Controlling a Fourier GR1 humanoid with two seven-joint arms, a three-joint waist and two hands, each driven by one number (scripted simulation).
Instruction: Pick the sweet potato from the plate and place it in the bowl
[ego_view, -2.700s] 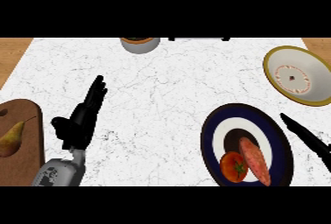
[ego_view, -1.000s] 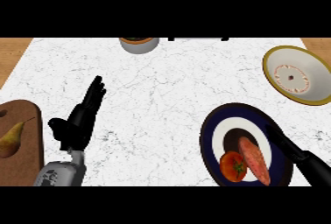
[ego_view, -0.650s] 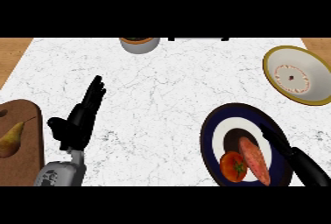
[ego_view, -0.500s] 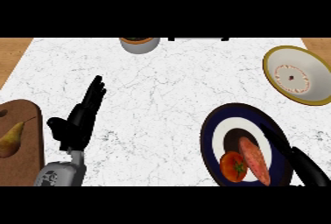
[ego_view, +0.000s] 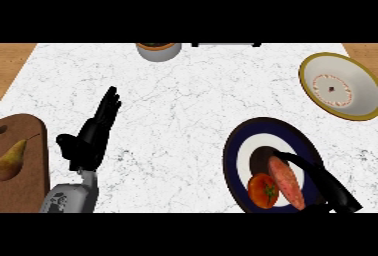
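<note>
One desk: white marble-patterned desk (ego_view: 192, 95) carries everything.
Plate: dark blue round plate with white ring around a dark brown centre (ego_view: 244, 165), at the near right.
Bowl: cream round bowl with speckled inside (ego_view: 341, 86), far right — well apart from the plate.
Right hand: black right hand (ego_view: 325, 182), fingers curved over the tuber's right flank, not yet clamped.
Left hand: black left hand (ego_view: 92, 135) rests open, fingers straight.
Sweet potato: long reddish sweet potato (ego_view: 286, 181) on the plate, touching a red tomato (ego_view: 263, 191) — likely stiff, fairly heavy; best taken across its middle.

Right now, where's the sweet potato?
In the head view, lower right: the sweet potato lies on the plate, beside the tomato, right hand alongside.
</note>
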